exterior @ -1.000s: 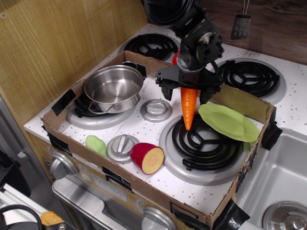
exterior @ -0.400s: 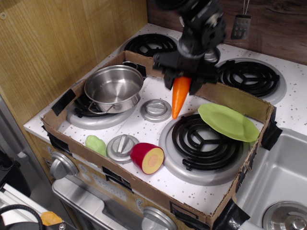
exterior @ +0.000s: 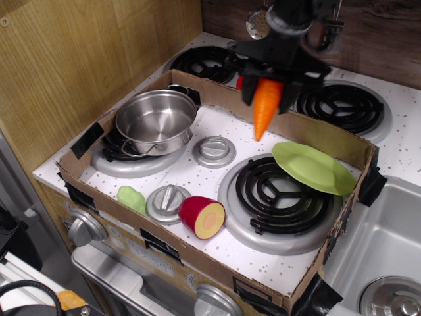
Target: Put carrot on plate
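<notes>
My gripper is shut on the top of the orange carrot, which hangs point down in the air above the back of the cardboard tray. The carrot's green stem is hidden between the fingers. The lime-green plate lies tilted on the right side of the tray, resting on the edge of the front right burner. The carrot's tip is up and to the left of the plate, apart from it.
A shallow cardboard tray sits on the stove. In it are a steel pot, two silver burner caps, a red-and-yellow halved fruit and a pale green toy. A sink lies at the right.
My gripper has lifted the carrot from just above the front right burner, up and toward the back, then a little to the right.
</notes>
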Controlling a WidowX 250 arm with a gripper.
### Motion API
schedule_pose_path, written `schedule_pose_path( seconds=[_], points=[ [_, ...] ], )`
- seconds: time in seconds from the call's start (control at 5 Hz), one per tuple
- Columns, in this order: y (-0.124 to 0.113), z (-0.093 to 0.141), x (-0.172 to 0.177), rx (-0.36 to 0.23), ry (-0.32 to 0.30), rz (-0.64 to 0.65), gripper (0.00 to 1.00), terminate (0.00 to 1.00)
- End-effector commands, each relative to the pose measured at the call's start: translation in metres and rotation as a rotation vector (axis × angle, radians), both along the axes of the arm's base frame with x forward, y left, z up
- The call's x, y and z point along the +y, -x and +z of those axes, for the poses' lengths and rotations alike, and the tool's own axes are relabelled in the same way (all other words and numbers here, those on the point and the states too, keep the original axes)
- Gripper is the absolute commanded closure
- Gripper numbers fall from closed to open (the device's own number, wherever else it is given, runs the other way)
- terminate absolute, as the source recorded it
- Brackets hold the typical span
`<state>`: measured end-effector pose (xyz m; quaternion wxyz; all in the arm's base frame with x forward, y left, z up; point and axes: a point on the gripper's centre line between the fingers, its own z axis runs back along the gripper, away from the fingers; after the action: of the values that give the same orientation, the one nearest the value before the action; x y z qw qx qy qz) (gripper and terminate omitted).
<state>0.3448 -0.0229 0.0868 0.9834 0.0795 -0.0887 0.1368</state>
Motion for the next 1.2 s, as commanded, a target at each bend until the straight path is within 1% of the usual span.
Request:
schedule_pose_path(
  seconds=[0.0, 0.2, 0.4, 0.6, 0.8, 1.0],
  points=[
    [0.011, -0.002, -0.048, 0.13, 0.225, 0.107, 1.0, 0.0],
    [0.02, -0.015, -0.061, 0.273, 0.317, 0.254, 1.0, 0.0],
    [0.022, -0.023, -0.062, 0.36, 0.339, 0.3, 1.0, 0.0],
    [0.018, -0.028, -0.061, 0.364, 0.344, 0.281, 1.0, 0.0],
    [0.011, -0.027, -0.056, 0.322, 0.323, 0.23, 1.0, 0.0],
    [0.009, -0.013, -0.062, 0.228, 0.263, 0.23, 0.0, 0.0]
  ],
)
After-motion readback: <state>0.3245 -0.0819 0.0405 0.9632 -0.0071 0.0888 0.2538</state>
